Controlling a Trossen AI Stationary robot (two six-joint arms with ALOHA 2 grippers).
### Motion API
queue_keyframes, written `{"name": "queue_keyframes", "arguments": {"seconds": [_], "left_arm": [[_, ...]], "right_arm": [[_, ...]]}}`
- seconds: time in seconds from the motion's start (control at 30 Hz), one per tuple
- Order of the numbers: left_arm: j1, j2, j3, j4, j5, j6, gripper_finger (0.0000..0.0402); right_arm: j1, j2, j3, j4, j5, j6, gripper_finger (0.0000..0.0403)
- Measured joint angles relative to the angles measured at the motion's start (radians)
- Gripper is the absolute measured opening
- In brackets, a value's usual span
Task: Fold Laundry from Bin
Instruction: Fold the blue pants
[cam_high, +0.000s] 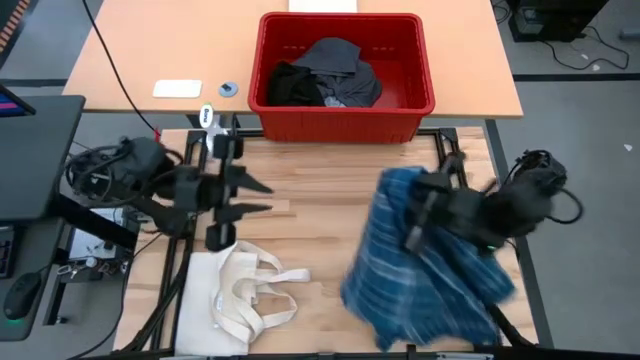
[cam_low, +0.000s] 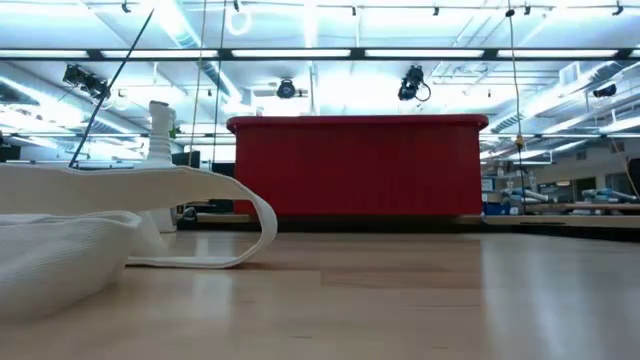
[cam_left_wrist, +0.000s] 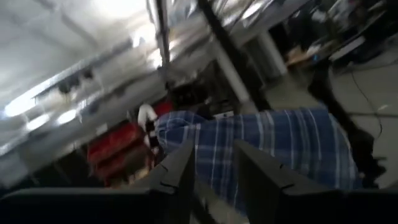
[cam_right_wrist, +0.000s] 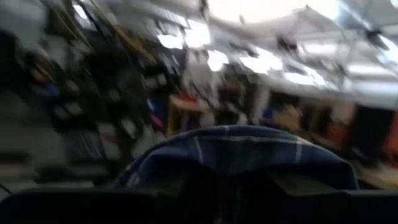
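Observation:
The blue plaid shirt (cam_high: 430, 265) hangs in a bunch over the table's right half, held by my right gripper (cam_high: 425, 210), which is shut on it. The same shirt (cam_left_wrist: 280, 140) shows beyond the fingers in the left wrist view. My left gripper (cam_high: 268, 197) is raised over the table's left half and points toward the shirt, well short of it. It stands open with nothing between its fingers. The red bin (cam_high: 345, 120) stands at the far middle with dark laundry (cam_high: 325, 75) inside. My right gripper holds the shirt by a bunched upper part (cam_right_wrist: 236, 149). The fingers come about level from the table's right. The rest of the shirt (cam_high: 440, 300) hangs slack below; the low view shows none of it on the table.
A cream tote bag (cam_high: 240, 295) lies at the near left; one of its handles (cam_low: 250, 225) loops up in the low view. A white bottle (cam_low: 160, 130) stands left of the bin (cam_low: 357, 165). A white card (cam_high: 177, 88) lies on the far table.

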Motion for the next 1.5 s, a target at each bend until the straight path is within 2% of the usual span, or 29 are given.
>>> {"name": "queue_keyframes", "arguments": {"seconds": [0.1, 0.2, 0.33, 0.47, 0.57, 0.77, 0.83, 0.93, 1.03, 1.1, 1.17, 1.33, 1.4, 1.5], "left_arm": [[0.055, 0.000, 0.000, -0.102, 0.001, -0.086, 0.0116], [0.096, 0.000, 0.000, -0.272, 0.009, -0.132, 0.0116], [0.124, 0.000, 0.000, -0.538, 0.015, -0.130, 0.0116], [0.133, 0.007, -0.056, -0.664, 0.018, -0.140, 0.0116], [0.118, 0.011, -0.103, -0.676, 0.017, -0.140, 0.0116], [0.058, -0.002, -0.115, -0.699, 0.010, -0.185, 0.0116], [0.035, -0.002, -0.124, -0.714, 0.009, -0.230, 0.0116], [0.004, -0.006, -0.203, -0.685, 0.009, -0.265, 0.0116], [-0.014, 0.000, -0.342, -0.572, 0.001, -0.260, 0.0116], [-0.015, 0.000, -0.443, -0.427, -0.060, -0.235, 0.0116], [-0.016, -0.001, -0.537, -0.261, -0.193, -0.198, 0.0116], [-0.046, -0.002, -0.748, 0.254, -0.656, -0.018, 0.0116], [-0.058, -0.002, -0.818, 0.434, -0.745, 0.066, 0.0116], [-0.079, -0.002, -0.891, 0.593, -0.766, 0.135, 0.0117]], "right_arm": [[-0.083, 0.001, 0.000, -0.222, -0.010, 0.203, 0.0117], [-0.159, 0.001, 0.000, -0.445, -0.113, 0.404, 0.0117], [-0.244, 0.003, -0.001, -0.583, -0.180, 0.552, 0.0117], [-0.293, 0.002, -0.001, -0.565, -0.228, 0.550, 0.0117], [-0.304, -0.003, -0.001, -0.513, -0.253, 0.496, 0.0117], [-0.278, -0.057, 0.000, -0.377, -0.284, 0.369, 0.0117], [-0.271, -0.082, 0.000, -0.369, -0.301, 0.359, 0.0117], [-0.268, -0.110, 0.000, -0.370, -0.308, 0.373, 0.0117], [-0.269, -0.123, 0.000, -0.357, -0.325, 0.398, 0.0117], [-0.268, -0.123, 0.000, -0.341, -0.332, 0.402, 0.0117], [-0.268, -0.117, 0.000, -0.321, -0.328, 0.400, 0.0117], [-0.268, -0.113, 0.000, -0.294, -0.301, 0.385, 0.0117], [-0.269, -0.113, 0.000, -0.294, -0.293, 0.379, 0.0117], [-0.269, -0.113, 0.000, -0.297, -0.283, 0.373, 0.0117]]}}
